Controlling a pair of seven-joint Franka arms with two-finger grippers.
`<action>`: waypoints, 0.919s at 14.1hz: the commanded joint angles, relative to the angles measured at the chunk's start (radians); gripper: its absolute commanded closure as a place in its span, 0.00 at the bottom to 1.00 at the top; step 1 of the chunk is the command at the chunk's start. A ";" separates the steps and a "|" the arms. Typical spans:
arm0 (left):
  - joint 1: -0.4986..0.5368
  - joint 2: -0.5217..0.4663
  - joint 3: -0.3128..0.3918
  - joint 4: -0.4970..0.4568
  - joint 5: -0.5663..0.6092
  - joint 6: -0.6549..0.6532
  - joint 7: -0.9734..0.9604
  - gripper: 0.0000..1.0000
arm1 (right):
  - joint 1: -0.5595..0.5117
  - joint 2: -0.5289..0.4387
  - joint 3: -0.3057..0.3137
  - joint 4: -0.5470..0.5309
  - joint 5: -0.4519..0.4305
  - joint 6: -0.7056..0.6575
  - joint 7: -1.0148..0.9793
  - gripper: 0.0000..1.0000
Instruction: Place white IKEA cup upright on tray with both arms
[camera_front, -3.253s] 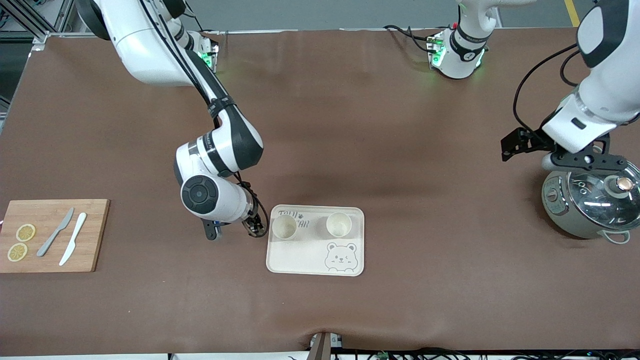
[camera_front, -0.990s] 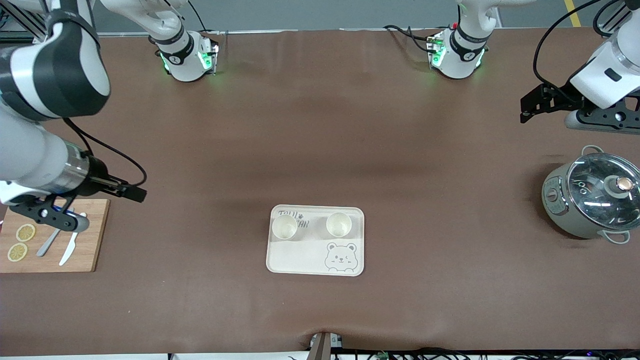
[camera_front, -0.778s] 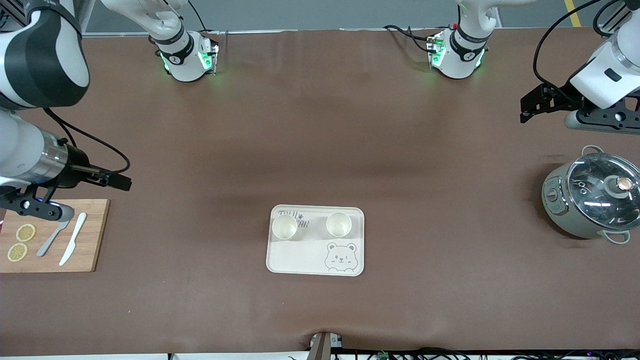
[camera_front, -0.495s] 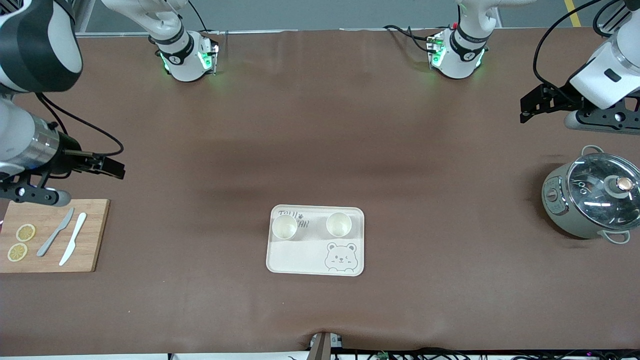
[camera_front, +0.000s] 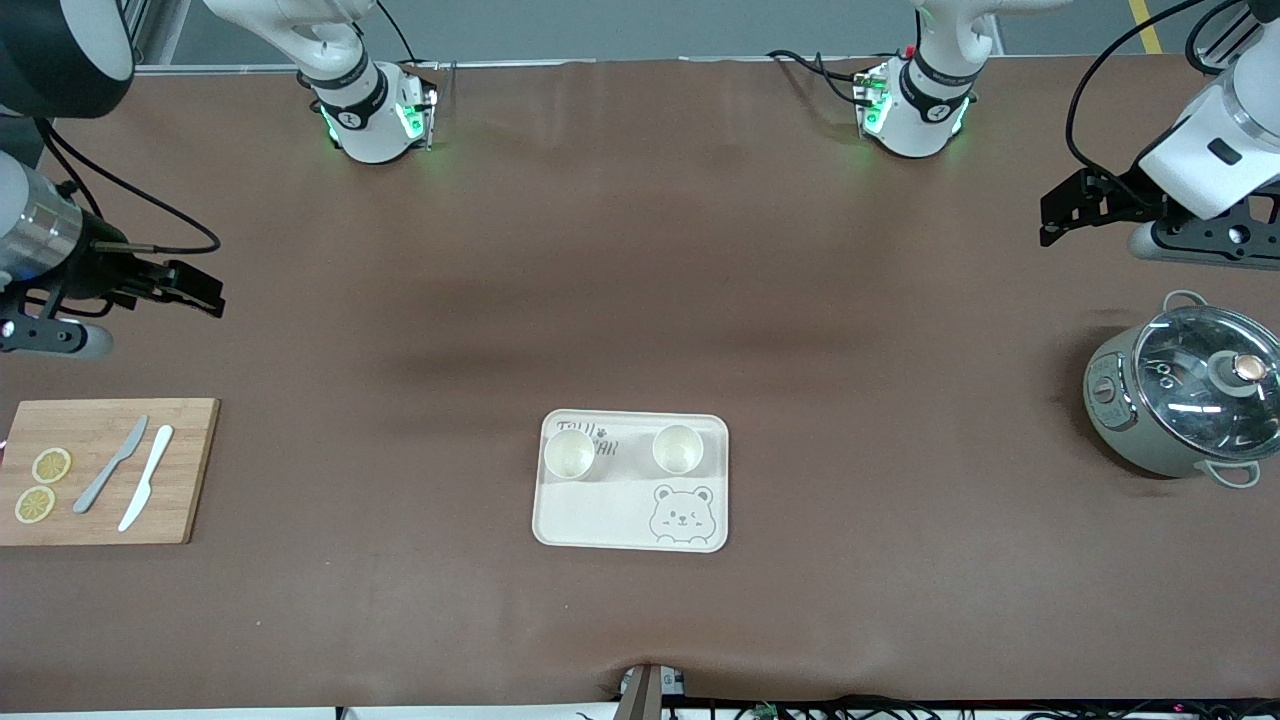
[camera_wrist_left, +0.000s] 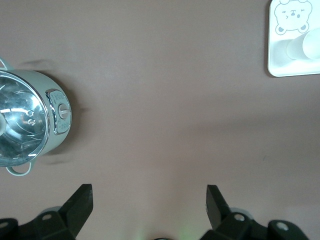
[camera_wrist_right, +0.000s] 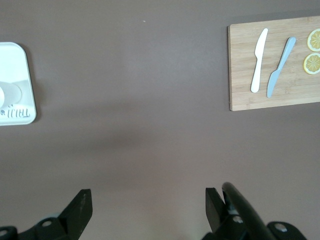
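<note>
The cream bear tray (camera_front: 600, 520) lies on the brown table, near the front camera at mid-table. Two white cups (camera_front: 569, 453) (camera_front: 677, 449) stand upright on its half farther from the front camera. My right gripper (camera_front: 55, 338) hangs open and empty in the air at the right arm's end of the table; its wrist view (camera_wrist_right: 147, 207) shows bare table between the fingers. My left gripper (camera_front: 1190, 243) hangs open and empty at the left arm's end; its wrist view (camera_wrist_left: 148, 205) shows the same. The tray's edge shows in both wrist views (camera_wrist_left: 280, 72) (camera_wrist_right: 20, 65).
A bamboo cutting board (camera_front: 100, 470) with two knives and two lemon slices lies at the right arm's end, also in the right wrist view (camera_wrist_right: 275, 65). A grey-green pot with a glass lid (camera_front: 1180, 400) stands at the left arm's end, also in the left wrist view (camera_wrist_left: 25, 125).
My right arm has drawn back from the cup on the tray, risen, passed over the cutting board and moved on toward its base. My left arm rose off the pot, then held still.
</note>
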 joint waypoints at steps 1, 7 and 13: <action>0.010 0.008 -0.003 0.020 -0.007 -0.020 0.006 0.00 | -0.016 -0.079 -0.016 -0.101 0.020 0.024 -0.031 0.00; 0.010 0.008 -0.004 0.023 -0.007 -0.019 0.004 0.00 | -0.006 -0.118 -0.082 -0.099 0.082 0.047 -0.083 0.00; 0.010 0.011 -0.004 0.025 -0.009 0.018 0.001 0.00 | -0.011 -0.107 -0.081 -0.059 0.078 0.054 -0.073 0.00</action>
